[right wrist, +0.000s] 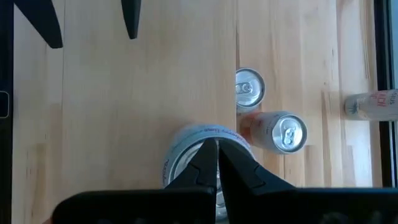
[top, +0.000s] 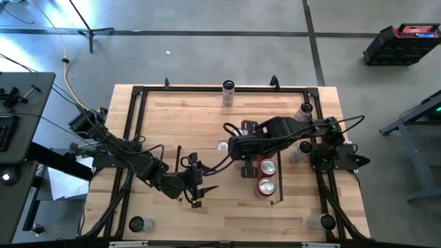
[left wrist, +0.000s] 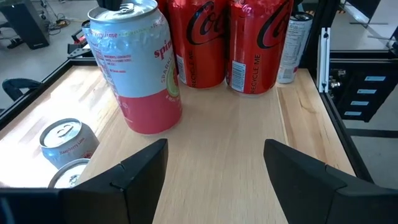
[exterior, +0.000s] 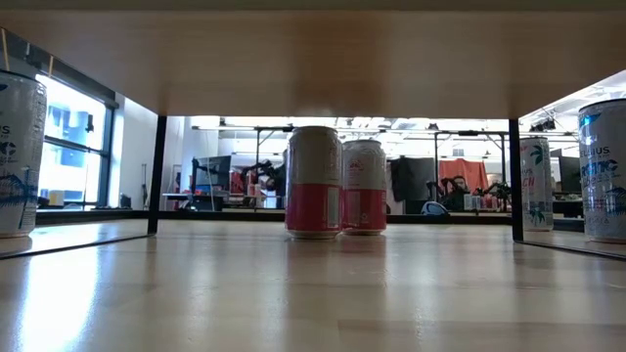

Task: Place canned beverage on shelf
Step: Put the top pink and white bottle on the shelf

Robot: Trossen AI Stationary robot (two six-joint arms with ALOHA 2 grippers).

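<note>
Light-wood table [top: 158, 110], black frame [top: 186, 88] round its edge; we list outward from the beverage.

1. Can [left wrist: 140, 74]: pale top, pink base, upright on the wood near the table's middle. We cannot tell whether it stands inside the shelf [top: 234, 196] rails.
2. Right gripper [right wrist: 217, 158]: directly above the can's lid, fingers drawn together. Whether they pinch the tab or only touch the lid, we cannot tell.
3. Three red cans [top: 267, 167]: upright, side by side, near the can and beside the shelf's right-hand rail.
4. Left gripper [left wrist: 214, 165]: over the wood, released and empty, fingers spread, facing the can from well apart.

Hazards, as we judge them:
- A hold at the lid alone is slight; the can may slip or swing if lifted.
- A sideways push from above could topple it into the red cans.
- Both arms share the middle of the table; a wide sweep by either risks contact.

Open room: bare wood lies between the can and the left gripper, and across the shelf's left part. The red cans' side is crowded, and the thin rails could catch a can's base if it is slid.
</note>
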